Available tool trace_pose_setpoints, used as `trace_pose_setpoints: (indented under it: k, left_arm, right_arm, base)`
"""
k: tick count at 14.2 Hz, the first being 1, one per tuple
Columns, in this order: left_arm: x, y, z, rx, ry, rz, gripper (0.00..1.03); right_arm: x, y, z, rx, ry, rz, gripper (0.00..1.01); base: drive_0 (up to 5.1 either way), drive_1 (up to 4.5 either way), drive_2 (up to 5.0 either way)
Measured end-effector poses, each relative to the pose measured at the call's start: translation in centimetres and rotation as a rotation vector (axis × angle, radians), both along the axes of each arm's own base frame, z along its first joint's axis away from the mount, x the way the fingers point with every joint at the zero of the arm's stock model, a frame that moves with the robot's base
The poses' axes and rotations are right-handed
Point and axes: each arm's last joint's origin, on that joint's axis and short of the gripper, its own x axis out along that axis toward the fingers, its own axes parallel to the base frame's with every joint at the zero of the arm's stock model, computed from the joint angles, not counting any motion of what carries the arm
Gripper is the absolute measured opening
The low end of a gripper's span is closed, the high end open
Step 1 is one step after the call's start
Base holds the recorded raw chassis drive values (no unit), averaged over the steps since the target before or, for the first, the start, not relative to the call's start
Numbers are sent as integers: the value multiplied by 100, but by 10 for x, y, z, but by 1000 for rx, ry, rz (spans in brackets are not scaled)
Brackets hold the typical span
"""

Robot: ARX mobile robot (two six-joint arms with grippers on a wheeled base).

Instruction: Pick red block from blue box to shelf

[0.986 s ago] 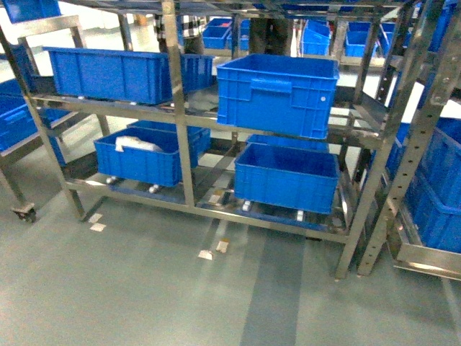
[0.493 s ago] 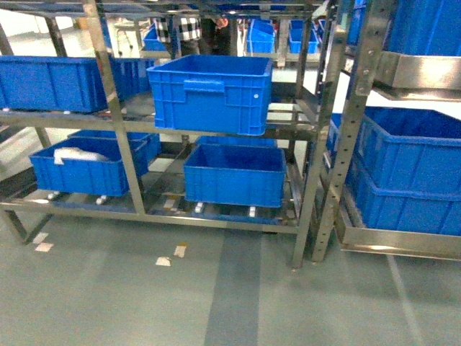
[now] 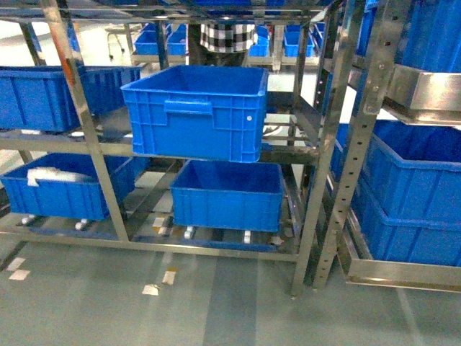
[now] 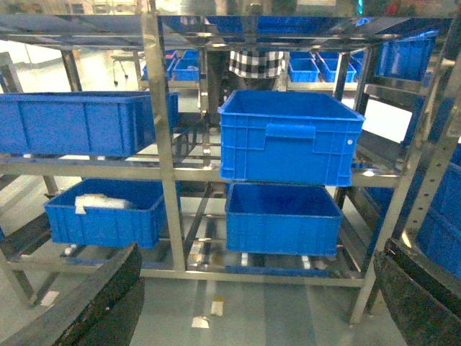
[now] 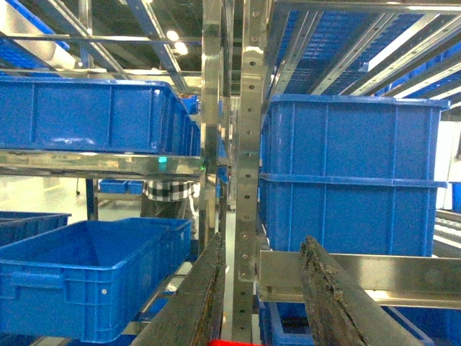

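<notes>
The shelf (image 3: 94, 155) is a shiny steel rack right in front of me, carrying bright blue crates; it also fills the left wrist view (image 4: 162, 155). My right gripper (image 5: 263, 239) is raised beside a slotted upright of the shelf (image 5: 252, 144). Its fingers stand a narrow gap apart, and a sliver of the red block (image 5: 238, 343) shows between them at the bottom edge. My left gripper (image 4: 258, 252) hangs open and empty, facing the rack from above the floor. The blue box is in view. Neither gripper shows in the head view.
A ribbed blue crate (image 3: 194, 112) juts out from the middle tier above another (image 3: 227, 194) on the bottom tier. A crate with a white bag (image 3: 65, 187) stands lower left. A second rack of stacked crates (image 3: 410, 187) stands right. Someone in a checked top (image 3: 227, 36) stands behind.
The head view has swung right and drawn closer: the rack and its crates slid left and grew, and the second rack on the right came further into view.
</notes>
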Motion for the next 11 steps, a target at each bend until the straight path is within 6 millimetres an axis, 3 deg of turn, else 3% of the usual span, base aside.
trace_pose_setpoints:
  k: [11]
  left_arm:
    - [0,0,0,0,1,0,98]
  right_arm:
    - [0,0,0,0,2,0,27]
  base:
    - [-76,339,-492]
